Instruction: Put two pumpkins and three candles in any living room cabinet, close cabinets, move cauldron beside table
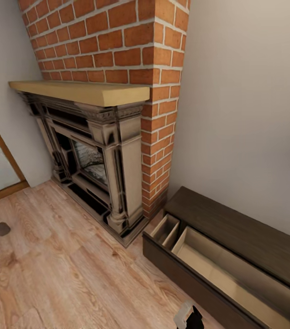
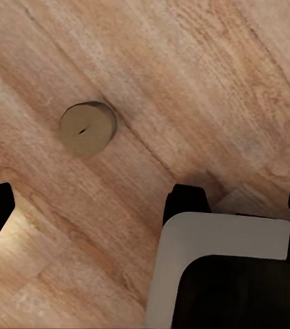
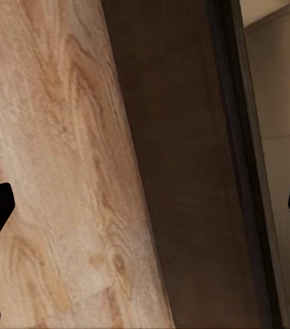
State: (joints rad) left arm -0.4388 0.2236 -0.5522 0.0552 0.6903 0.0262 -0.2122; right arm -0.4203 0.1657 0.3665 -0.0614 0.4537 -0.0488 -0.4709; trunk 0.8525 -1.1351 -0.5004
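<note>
A candle (image 2: pixel 87 127) lies on the floor (image 2: pixel 206 82) under the left claw (image 2: pixel 145 205), whose jaws spread wide and empty. The right claw (image 3: pixel 145 212), equally wide, hangs beside the cabinet (image 1: pixel 236 228), its drawer open at right. The left claw should probably descend squarely over the candle.

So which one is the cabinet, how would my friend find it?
Find the big brick chimney with the fireplace. To its right, against the plain wall, sits a long, low dark-brown cabinet on the wood floor. Its drawers are pulled open, showing pale beige insides, unlike the grey, carved fireplace.
</note>
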